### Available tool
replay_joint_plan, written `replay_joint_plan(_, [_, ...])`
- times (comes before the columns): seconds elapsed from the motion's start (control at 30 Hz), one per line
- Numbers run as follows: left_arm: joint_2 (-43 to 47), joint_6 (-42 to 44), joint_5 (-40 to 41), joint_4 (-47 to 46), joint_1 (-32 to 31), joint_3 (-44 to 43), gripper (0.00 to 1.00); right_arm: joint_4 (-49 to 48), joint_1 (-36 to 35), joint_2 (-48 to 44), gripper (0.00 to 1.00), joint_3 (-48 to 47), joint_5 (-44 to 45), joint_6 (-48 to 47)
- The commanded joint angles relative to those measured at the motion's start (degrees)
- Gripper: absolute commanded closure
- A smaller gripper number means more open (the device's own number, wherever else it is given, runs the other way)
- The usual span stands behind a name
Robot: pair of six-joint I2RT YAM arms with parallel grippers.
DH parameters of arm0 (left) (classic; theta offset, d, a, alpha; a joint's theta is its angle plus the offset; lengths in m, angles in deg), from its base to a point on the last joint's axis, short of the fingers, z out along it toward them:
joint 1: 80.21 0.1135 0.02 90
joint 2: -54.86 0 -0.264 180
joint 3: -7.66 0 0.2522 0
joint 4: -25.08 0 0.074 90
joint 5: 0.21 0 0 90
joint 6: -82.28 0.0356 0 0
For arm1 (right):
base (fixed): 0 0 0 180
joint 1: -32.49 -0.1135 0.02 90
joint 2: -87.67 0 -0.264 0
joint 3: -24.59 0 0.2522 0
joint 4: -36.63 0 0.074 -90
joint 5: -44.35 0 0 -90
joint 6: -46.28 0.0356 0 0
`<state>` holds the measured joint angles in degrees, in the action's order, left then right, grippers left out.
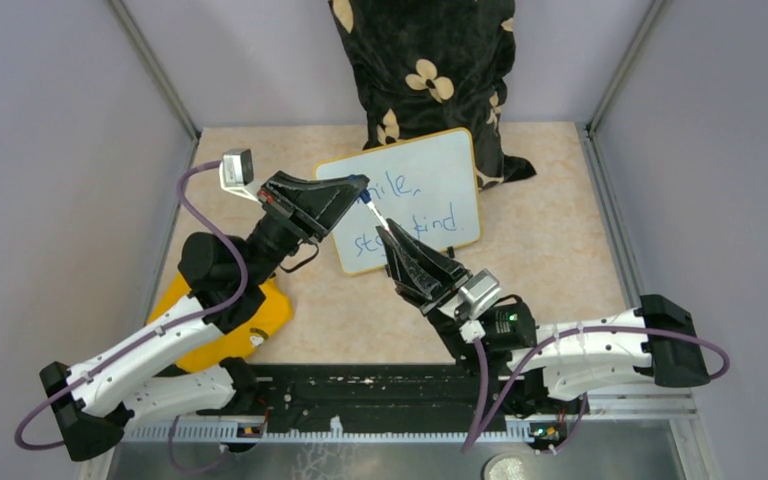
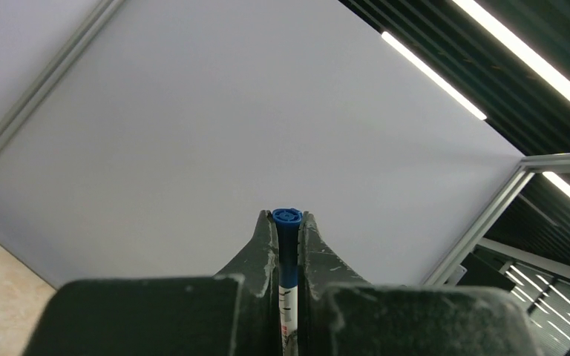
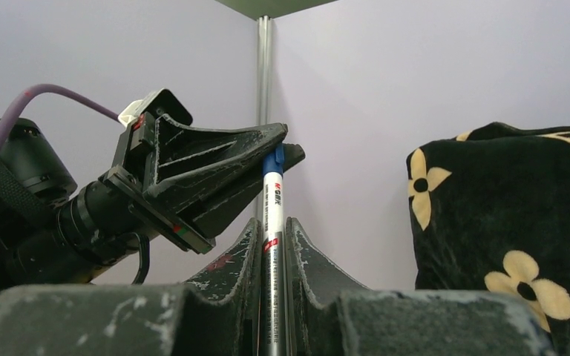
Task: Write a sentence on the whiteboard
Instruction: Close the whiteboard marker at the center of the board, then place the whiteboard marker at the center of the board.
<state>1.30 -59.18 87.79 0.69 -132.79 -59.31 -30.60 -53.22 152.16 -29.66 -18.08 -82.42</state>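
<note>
Whiteboard (image 1: 440, 170) lies beneath both sets of jaws, its blue sentence (image 1: 430, 225) showing "…ile," and "st… kind" around them. The right gripper (image 1: 386, 236) pinches the marker (image 3: 271, 200). Just above it, the left gripper (image 1: 359, 184) pinches the blue cap (image 2: 287, 237). A skewed pull could twist the marker loose and smear the writing. The barrel print is too small to read.

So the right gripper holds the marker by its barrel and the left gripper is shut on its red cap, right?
No, the cap is blue, not red, as the left wrist view shows. The right gripper holds the marker by its barrel; the left gripper is shut on the cap.
</note>
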Motion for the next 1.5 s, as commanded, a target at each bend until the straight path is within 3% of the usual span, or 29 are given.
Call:
replay_joint_plan(0.0, [-1.74,-2.40,-6.11,-1.58,0.02,2.02,1.00,-1.69,0.19,-1.30,1.00,-0.91,-0.33,0.66])
replay_joint_plan(0.17, [-4.86,-5.18,-12.63,-2.59,-0.07,1.81,1.00,-1.89,0.19,-0.88,1.00,-1.21,-0.15,0.34])
replay_joint_plan(0.33, [-4.03,-5.07,-11.53,-2.65,-0.07,3.81,0.99,-1.54,0.19,-0.95,1.00,-1.30,0.06,-0.06])
replay_joint_plan(0.4, [-1.81,-3.87,-7.10,-1.39,-0.07,5.41,0.63,-0.87,0.17,-1.52,1.00,-1.03,0.25,-0.06])
replay_joint_plan(0.47, [1.52,-2.23,-2.08,1.33,0.01,7.00,0.36,0.60,0.19,-2.65,1.00,-0.33,0.64,-0.02])
replay_joint_plan(0.63, [10.31,4.92,8.65,13.81,0.19,7.30,0.02,5.86,0.19,-6.64,1.00,2.19,2.80,1.41])
replay_joint_plan(0.77, [16.92,11.03,17.74,24.58,0.19,6.84,0.01,15.93,0.19,-10.88,1.00,4.16,5.71,6.18])
replay_joint_plan(0.87, [21.31,15.42,24.75,31.28,0.19,6.89,0.01,29.90,1.05,-12.95,1.00,4.37,8.20,12.44])
replay_joint_plan(1.03, [25.78,22.09,32.01,37.22,0.19,8.47,0.01,52.19,4.94,-15.40,1.00,4.82,7.46,30.38])
replay_joint_plan(1.13, [26.46,25.14,32.85,39.61,0.19,9.79,0.01,60.92,10.70,-16.75,1.00,6.86,-1.73,46.38])
replay_joint_plan(1.27, [25.63,27.94,32.16,39.76,0.19,12.07,0.01,63.58,20.88,-15.72,1.00,11.03,-18.37,61.38])
replay_joint_plan(1.37, [24.05,29.59,31.81,40.13,0.19,13.73,0.01,63.08,27.42,-11.35,1.00,13.03,-29.56,67.12])
replay_joint_plan(1.47, [22.51,30.05,32.01,41.93,0.19,14.56,0.01,62.15,29.97,-7.13,1.00,15.01,-34.10,69.87])
